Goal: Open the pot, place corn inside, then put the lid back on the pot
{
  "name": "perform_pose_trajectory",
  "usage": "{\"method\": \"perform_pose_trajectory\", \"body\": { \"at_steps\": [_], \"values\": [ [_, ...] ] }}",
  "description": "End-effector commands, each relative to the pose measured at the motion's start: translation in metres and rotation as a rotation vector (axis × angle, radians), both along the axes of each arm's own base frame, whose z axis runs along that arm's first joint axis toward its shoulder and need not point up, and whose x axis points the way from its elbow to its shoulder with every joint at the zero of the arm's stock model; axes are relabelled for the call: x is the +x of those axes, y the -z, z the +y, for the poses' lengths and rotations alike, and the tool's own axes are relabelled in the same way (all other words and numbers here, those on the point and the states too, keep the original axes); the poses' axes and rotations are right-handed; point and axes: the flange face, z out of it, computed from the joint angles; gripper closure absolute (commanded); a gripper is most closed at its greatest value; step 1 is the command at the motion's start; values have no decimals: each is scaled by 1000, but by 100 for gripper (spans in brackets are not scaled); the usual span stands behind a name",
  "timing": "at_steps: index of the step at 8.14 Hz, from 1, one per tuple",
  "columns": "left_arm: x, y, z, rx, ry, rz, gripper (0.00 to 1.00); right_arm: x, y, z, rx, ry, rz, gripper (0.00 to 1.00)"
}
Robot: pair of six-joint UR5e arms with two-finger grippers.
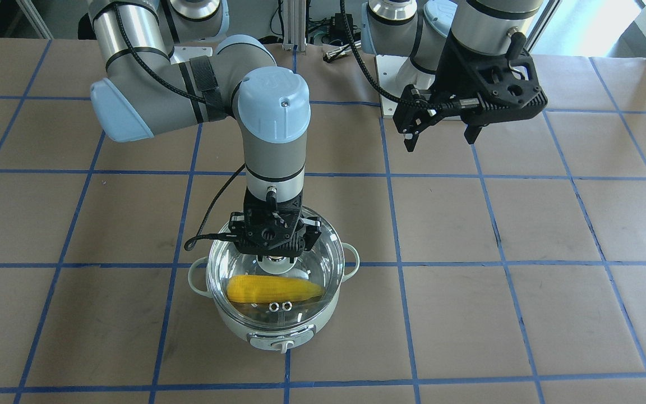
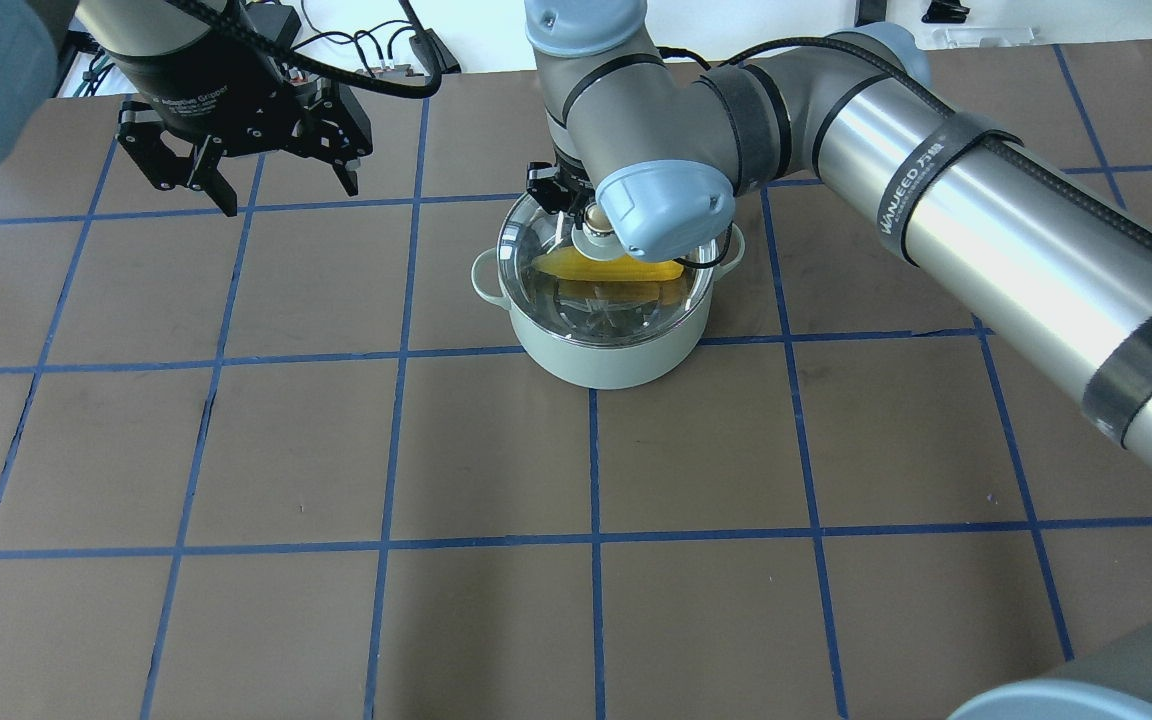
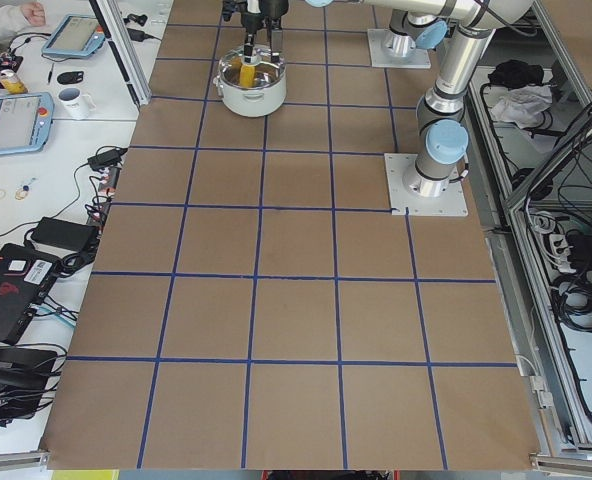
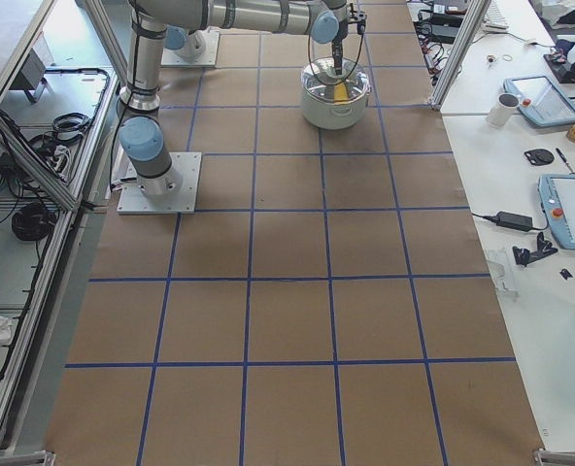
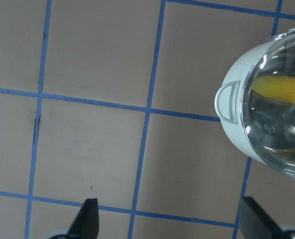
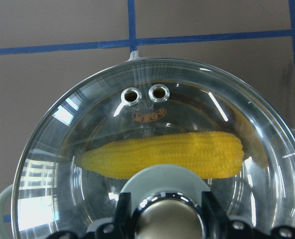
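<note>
The mint-green pot (image 1: 270, 334) stands on the table with the yellow corn (image 1: 272, 289) lying across its steel inside. The clear glass lid (image 1: 300, 311) sits on the pot's rim, its two vent holes toward the control knob. My right gripper (image 1: 276, 255) reaches straight down over the lid's centre. In the right wrist view its fingers (image 6: 122, 209) press both sides of the beige knob, above the corn (image 6: 162, 152). My left gripper (image 2: 288, 195) is open and empty, hovering above the table well to the pot's (image 2: 606, 360) left. The pot's handle (image 5: 226, 102) shows in the left wrist view.
The table is brown paper with a blue tape grid (image 2: 396, 350). The right arm's long forearm (image 2: 986, 220) stretches across the table's right side. Desks with tablets (image 3: 16, 120) and a mug (image 4: 506, 107) lie beyond the far edge. Arm base plates (image 3: 426, 185) sit at the robot's side.
</note>
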Motion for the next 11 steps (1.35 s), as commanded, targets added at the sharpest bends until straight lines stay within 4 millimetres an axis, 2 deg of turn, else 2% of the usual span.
{"method": "perform_pose_trajectory", "body": {
  "at_steps": [1,11],
  "values": [
    [0,1,2,8,26,-4,0,-3,0,-3,-4,-6,-1,82],
    [0,7,-2,13,26,-2,0,-3,7,-2,3,-2,-3,82]
  ]
}}
